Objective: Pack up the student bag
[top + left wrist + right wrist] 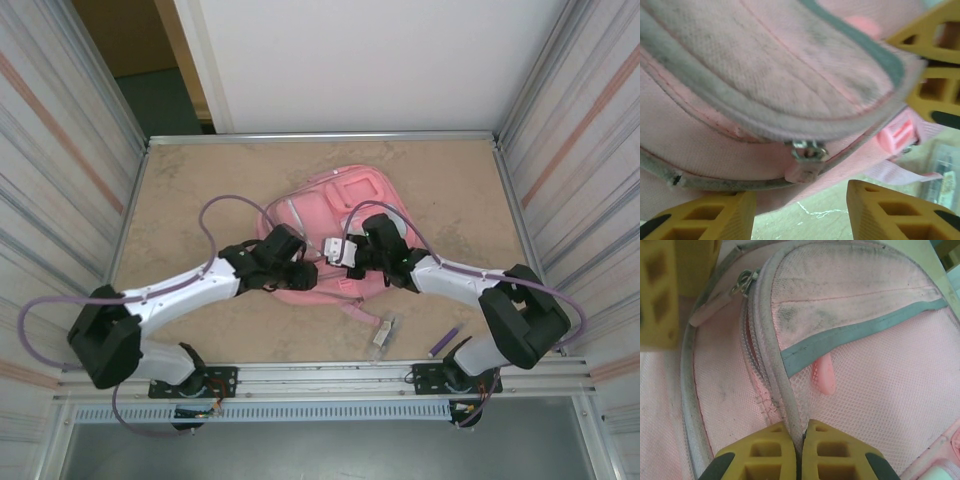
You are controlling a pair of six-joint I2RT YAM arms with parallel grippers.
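One student bag (350, 190) lies flat on the table (200, 190), with both grippers at its near edge, facing each other. The right gripper (800, 440) is clamped tight: its two yellow fingers pinch the grey piped rim of the bag's mesh front pocket (875, 385). One metal zip pull (742, 282) lies ahead of it and to its left. The left gripper (799, 200) stands half spread with nothing between its two fingers. The bag's seam and the zip pull sit just beyond its fingertips, untouched. Behind the right gripper, towards that arm's base, lie one purple pen (443, 343) and one small clear packet (383, 335) — both off the bag.
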